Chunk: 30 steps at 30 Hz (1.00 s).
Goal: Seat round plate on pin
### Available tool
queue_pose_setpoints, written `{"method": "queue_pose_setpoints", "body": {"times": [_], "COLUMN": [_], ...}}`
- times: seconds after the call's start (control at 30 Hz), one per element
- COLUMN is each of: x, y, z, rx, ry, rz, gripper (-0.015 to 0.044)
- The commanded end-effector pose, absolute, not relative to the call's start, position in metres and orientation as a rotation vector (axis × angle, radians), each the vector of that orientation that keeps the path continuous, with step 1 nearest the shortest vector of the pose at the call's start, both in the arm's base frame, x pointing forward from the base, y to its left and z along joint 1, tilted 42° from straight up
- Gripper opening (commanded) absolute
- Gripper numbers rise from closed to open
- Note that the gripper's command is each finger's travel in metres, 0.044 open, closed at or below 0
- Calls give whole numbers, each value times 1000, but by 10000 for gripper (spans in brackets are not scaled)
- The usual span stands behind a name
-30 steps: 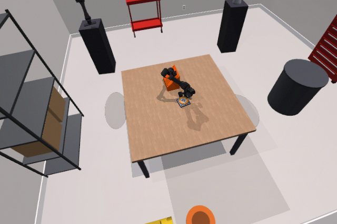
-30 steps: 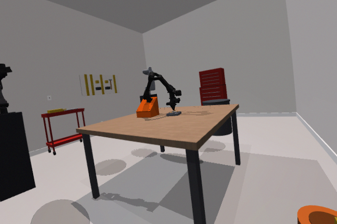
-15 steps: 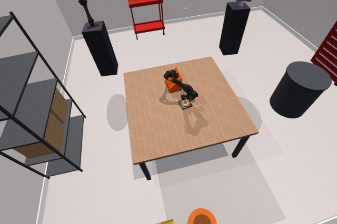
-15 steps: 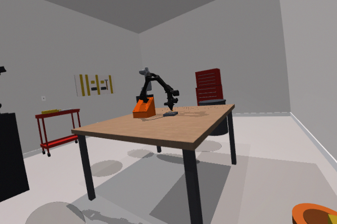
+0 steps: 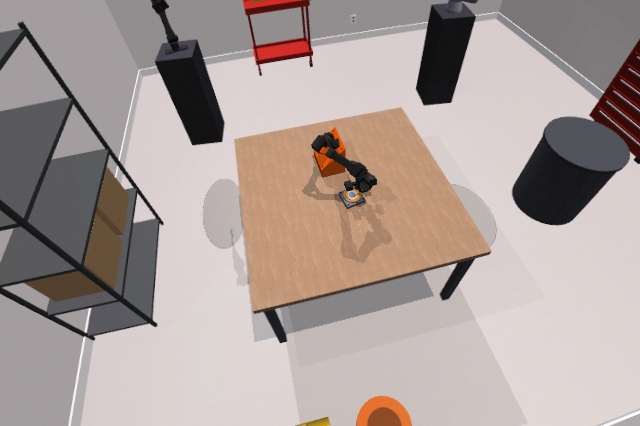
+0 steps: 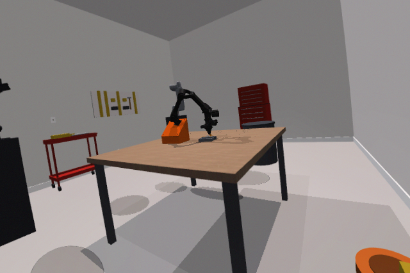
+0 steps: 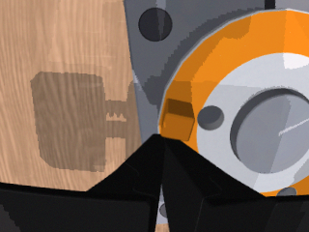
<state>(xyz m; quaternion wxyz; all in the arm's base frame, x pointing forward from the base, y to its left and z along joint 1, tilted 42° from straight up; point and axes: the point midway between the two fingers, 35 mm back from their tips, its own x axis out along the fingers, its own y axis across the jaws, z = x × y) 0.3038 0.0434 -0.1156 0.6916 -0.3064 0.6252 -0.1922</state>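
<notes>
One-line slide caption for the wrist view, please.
Shut gripper poised at the plate's orange tab, beside its small hole, over the grey base.

The light-brown wooden tabletop [image 7: 65,39] shows fine lengthwise grain and a matt finish. The square grey base [image 7: 193,19] looks like smooth, dull metal or plastic. The round orange-rimmed plate [image 7: 258,45] is smooth, its pale grey inner ring faintly glossy. The black hand [image 7: 161,145] looks like matt plastic, unmarked.

Orange mount [image 5: 330,158] behind plate [image 7: 251,103], apparently near
</notes>
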Motion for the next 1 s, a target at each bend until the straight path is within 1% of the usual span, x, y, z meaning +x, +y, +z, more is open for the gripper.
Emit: {"method": "queue_pose_setpoints", "body": {"times": [0.0, 0.33, 0.97], "x": [311, 314, 337], "y": [45, 46, 45], "z": [-114, -114, -106], "rx": [-677, -677, -677], "ry": [1379, 1379, 1377], "rz": [-431, -431, -431], "gripper": [0, 0, 0]}}
